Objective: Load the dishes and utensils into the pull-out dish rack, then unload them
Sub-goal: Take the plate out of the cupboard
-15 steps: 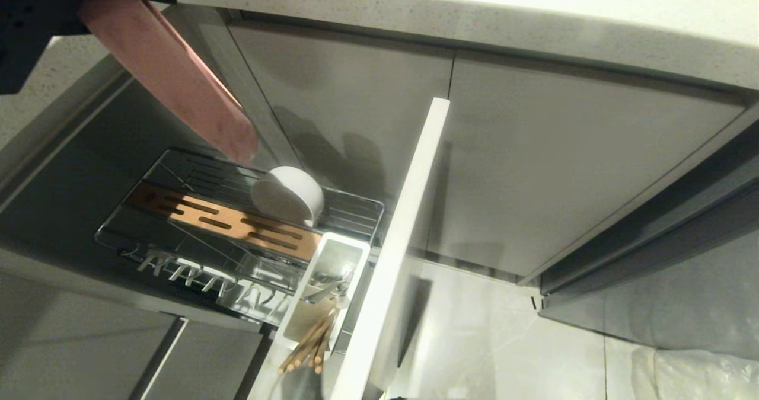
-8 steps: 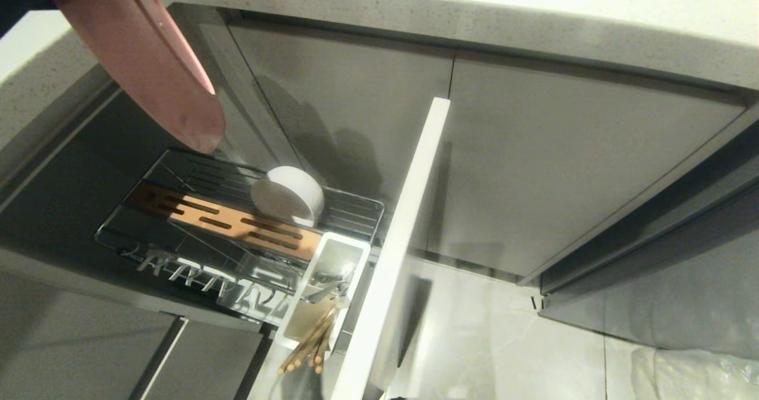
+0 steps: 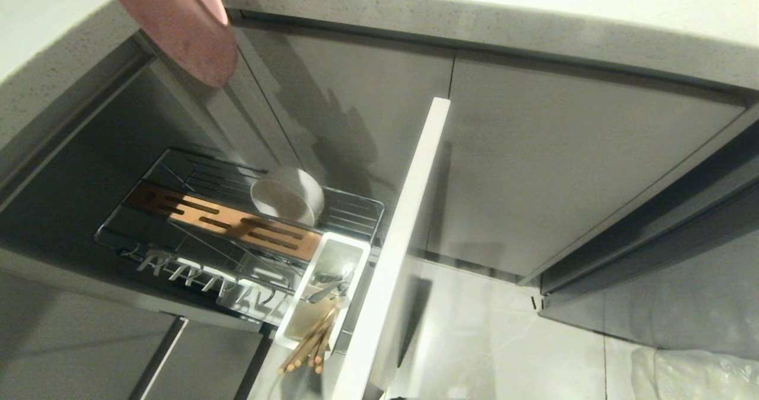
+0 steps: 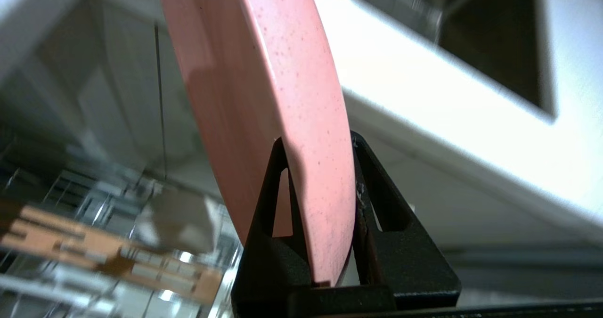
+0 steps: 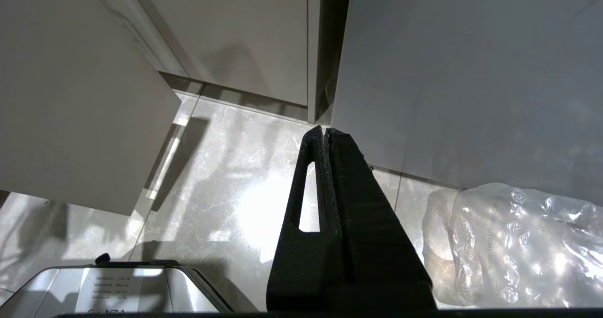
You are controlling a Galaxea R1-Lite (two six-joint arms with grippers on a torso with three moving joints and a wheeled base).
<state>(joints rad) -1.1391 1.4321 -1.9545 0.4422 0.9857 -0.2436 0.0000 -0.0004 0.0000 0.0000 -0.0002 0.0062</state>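
Gripping the pink plate (image 4: 264, 73) by its rim in the left gripper (image 4: 320, 143), edge-on, with the pull-out dish rack (image 3: 237, 222) and bowl (image 3: 287, 195) lying below; right gripper (image 5: 326, 132) clamped empty.

Home kitchen, by the look of it. Pale speckled stone countertop (image 3: 474, 9) runs across the far side w/ flat grey cabinet fronts (image 3: 563, 163) below. One unit is pulled out: chrome wire dish rack (image 3: 356, 207) w/ slotted wooden strip (image 3: 225, 222), white utensil caddy (image 3: 329, 281) holding chopsticks (image 3: 308, 344) & fork (image 3: 323, 290), cream bowl (image 3: 287, 197). Glossy marble-look floor tiles (image 3: 474, 341) near right. Left wrist view shows a sink cut-out (image 4: 494, 40) in the counter.
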